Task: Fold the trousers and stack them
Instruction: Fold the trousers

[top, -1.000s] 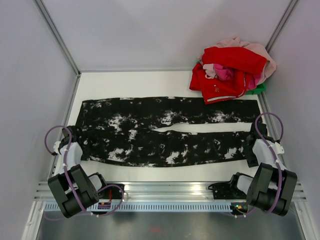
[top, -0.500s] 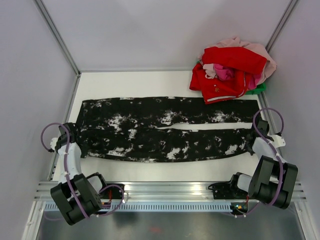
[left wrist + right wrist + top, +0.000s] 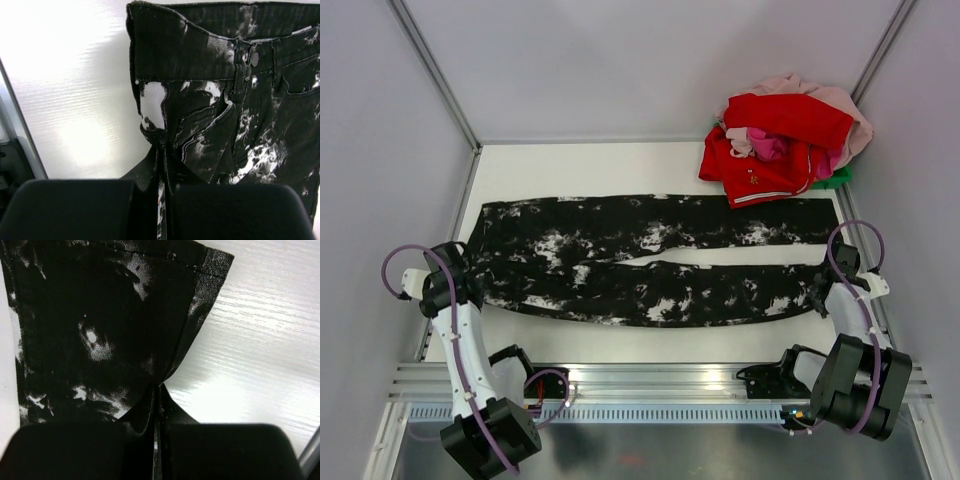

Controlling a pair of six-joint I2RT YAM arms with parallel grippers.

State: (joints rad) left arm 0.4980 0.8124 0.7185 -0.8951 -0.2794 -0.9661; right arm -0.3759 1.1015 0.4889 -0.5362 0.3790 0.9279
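The black, white-splattered trousers [image 3: 640, 260] lie flat across the table, waistband to the left and leg hems to the right, the near leg a little apart from the far one. My left gripper [image 3: 470, 270] is shut on the near corner of the waistband; its wrist view shows fabric pinched at the gripper [image 3: 162, 150], with the trousers' waist button [image 3: 254, 59] beyond. My right gripper [image 3: 823, 285] is shut on the near leg's hem corner; the right wrist view has the gripper [image 3: 159, 390] gathering the hem of the trousers [image 3: 100, 325] into a fold.
A heap of red and pink clothes [image 3: 782, 140] sits at the table's far right corner, overlapping the far leg's back edge. The white table [image 3: 600, 165] is walled on left, back and right. A metal rail [image 3: 660, 380] runs along the near edge.
The right gripper closed on the near leg's hem. Both arms moved away from the near edge, dragging the near side of the trousers toward the far leg.
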